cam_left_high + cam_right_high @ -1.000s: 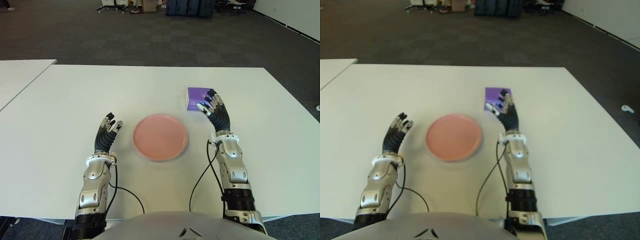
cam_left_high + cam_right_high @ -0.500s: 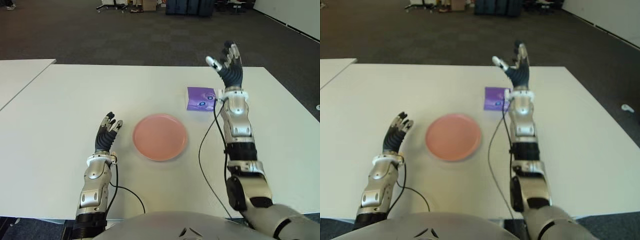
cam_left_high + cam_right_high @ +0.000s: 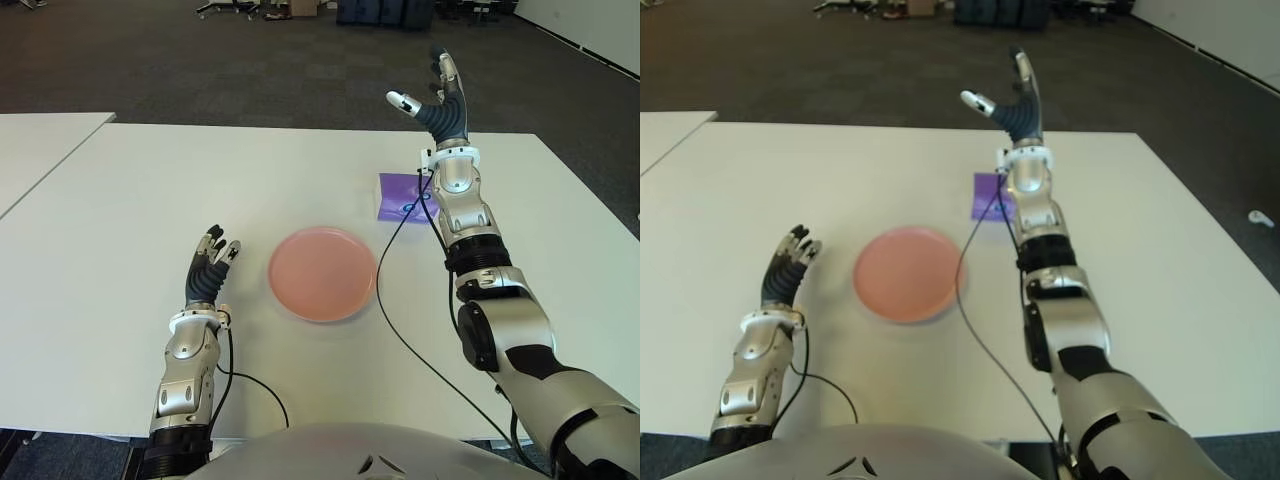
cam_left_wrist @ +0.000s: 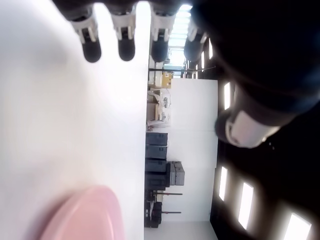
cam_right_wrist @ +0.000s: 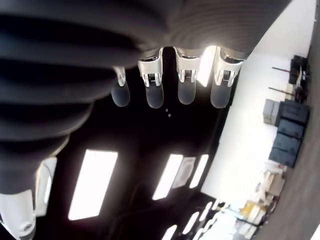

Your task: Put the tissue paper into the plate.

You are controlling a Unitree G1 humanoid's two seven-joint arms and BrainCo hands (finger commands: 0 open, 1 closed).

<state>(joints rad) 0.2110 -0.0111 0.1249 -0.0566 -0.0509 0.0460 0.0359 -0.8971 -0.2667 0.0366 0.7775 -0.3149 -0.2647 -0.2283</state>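
Tissue paper: flat purple packet lying on the white table, at about 2 o'clock from the plate, well apart from its rim; partly hidden behind the right forearm. Long axis cannot be told with confidence.

Plate: pink, round, holds nothing, near table centre.

Right hand: raised well above the table, palm upright, fingers straight and spread wide, thumb out; grasps nothing. The packet lies below and toward 6 o'clock from its fingertips.

Left hand: shows at 9 o'clock of the plate, fingers loosely extended, grasps nothing.

Judgement: the right hand is by far the nearer; it must descend onto the packet. Task not yet begun.
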